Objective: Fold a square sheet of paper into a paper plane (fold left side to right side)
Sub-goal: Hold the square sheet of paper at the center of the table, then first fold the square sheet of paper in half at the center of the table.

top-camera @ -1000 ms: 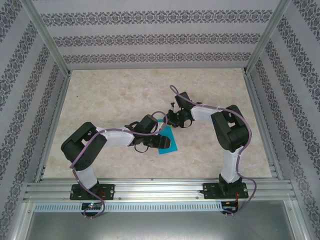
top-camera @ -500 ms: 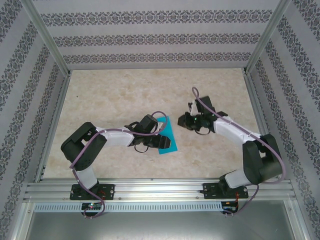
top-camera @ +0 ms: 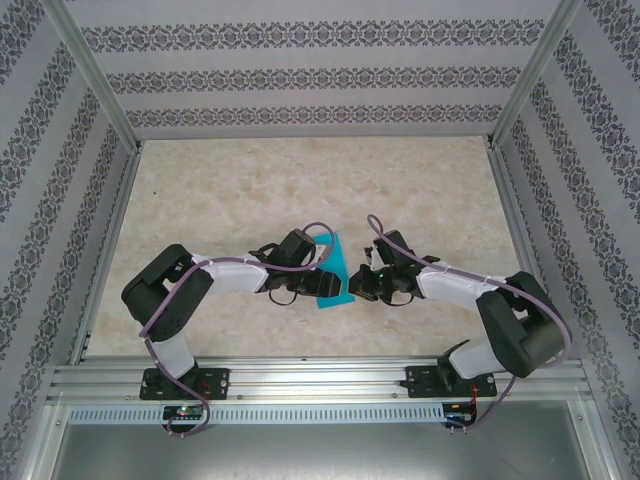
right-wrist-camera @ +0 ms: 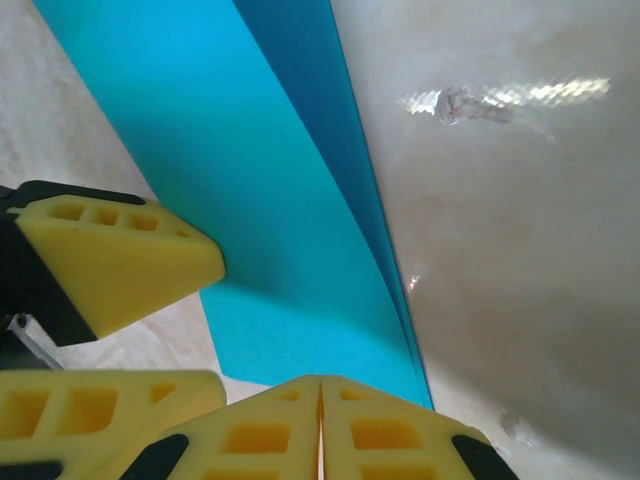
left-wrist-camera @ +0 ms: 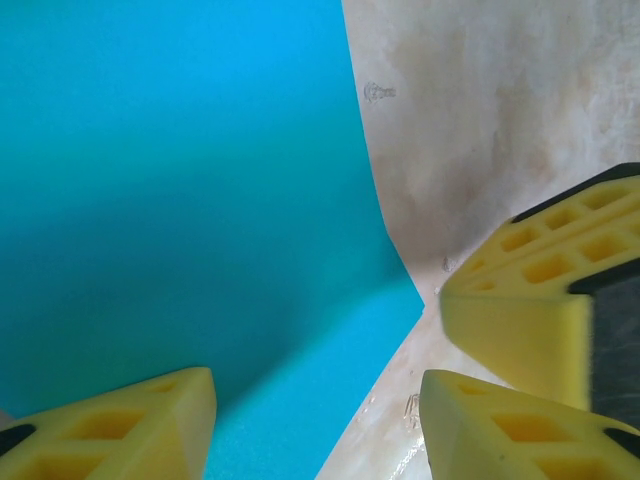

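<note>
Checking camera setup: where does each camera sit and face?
Top external: above, behind the bases, looking down on the table; both arms show.
Left wrist: close above the teal paper sheet, past the open left gripper.
Right wrist: close above the sheet, past the shut right gripper.
Shared: the sheet; each wrist view catches the other gripper.

One square sheet of paper [top-camera: 338, 262], teal-blue, in two layers, at the centre of one bench [top-camera: 230, 190]. Two arms: the left arm [top-camera: 230, 272] from seven o'clock, the right arm [top-camera: 455, 285] from five. Two sets of jaws, with two yellow fingers [left-wrist-camera: 120, 420] apiece.
</note>
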